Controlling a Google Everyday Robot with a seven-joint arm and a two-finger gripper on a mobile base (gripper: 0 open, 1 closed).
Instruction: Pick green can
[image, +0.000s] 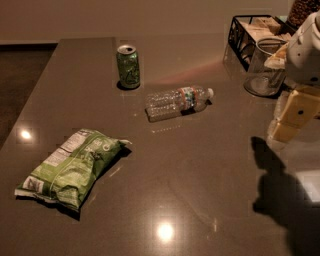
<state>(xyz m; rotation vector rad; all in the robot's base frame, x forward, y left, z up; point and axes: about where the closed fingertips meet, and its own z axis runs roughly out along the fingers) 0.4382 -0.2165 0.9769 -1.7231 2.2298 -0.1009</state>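
Three loose things: a chip bag (70, 167), a clear bottle (175, 102) and a green can (128, 66) are spread over the dark tabletop (200, 190).
Reflections (165, 231): two bright spots of light are seen on the tabletop, one at the near edge and one at the left.
Chip bag: laid flat at the near left, green and white, well apart from the other things.
Shadow (280, 195): cast on the tabletop at the near right, below the hand.
Hand (292, 120): held above the tabletop at the right edge of the view, under a white arm segment; it is open. It is well apart from the green can.
Clear bottle: laid on its side near the middle, cap pointed right.
Green can: stood upright beyond the bottle and to its left, silver top up, near the bottle but not touching it.
Glass jar (262, 67): stood at the far right, behind the hand.
Wire rack (240, 35): black, set just beyond the jar at the far right corner.
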